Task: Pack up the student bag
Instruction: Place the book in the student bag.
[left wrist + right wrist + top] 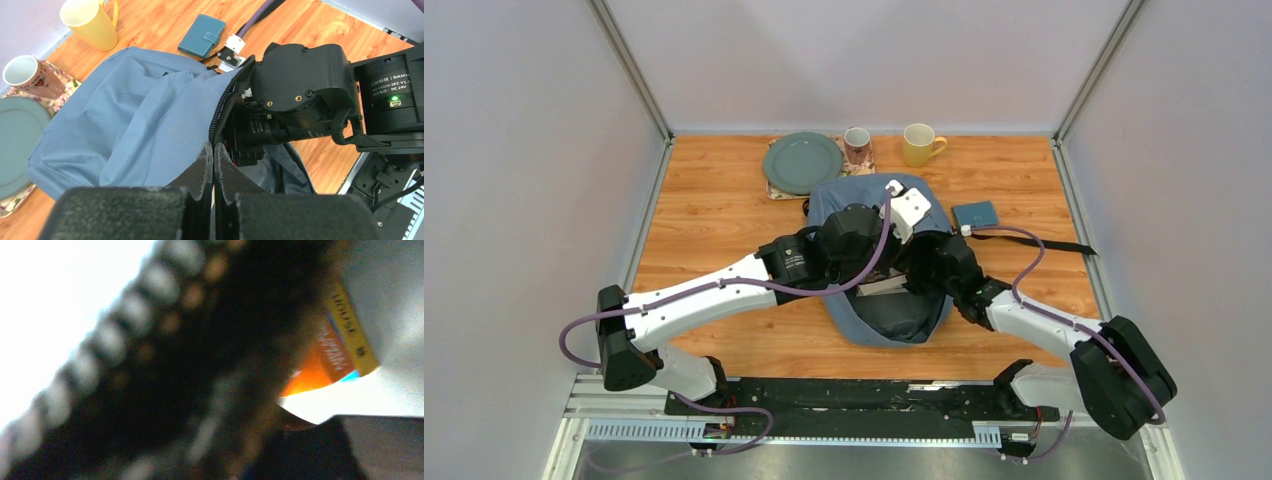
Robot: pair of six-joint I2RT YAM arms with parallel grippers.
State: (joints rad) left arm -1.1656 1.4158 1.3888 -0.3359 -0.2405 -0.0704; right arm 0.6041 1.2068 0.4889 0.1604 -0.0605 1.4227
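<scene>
Zipper trim (220,112) of the student bag (135,120) sits pinched in the left claw (213,155); right claw: cannot tell.

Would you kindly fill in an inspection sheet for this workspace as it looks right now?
Surface: wooden table, no spills seen.
Job's things: student bag mid-table, mouth open; orange-yellow printed cover beside its zipper, blurred.
Clutter: grey-green plate and pink mug on patterned mat; yellow mug; teal case.
Grippers: left gripper shut on the bag's zipper edge; right gripper hidden inside the bag, state unclear.
Cables: purple cables along both arms.
Surroundings: pale walls; nothing else seen.
</scene>
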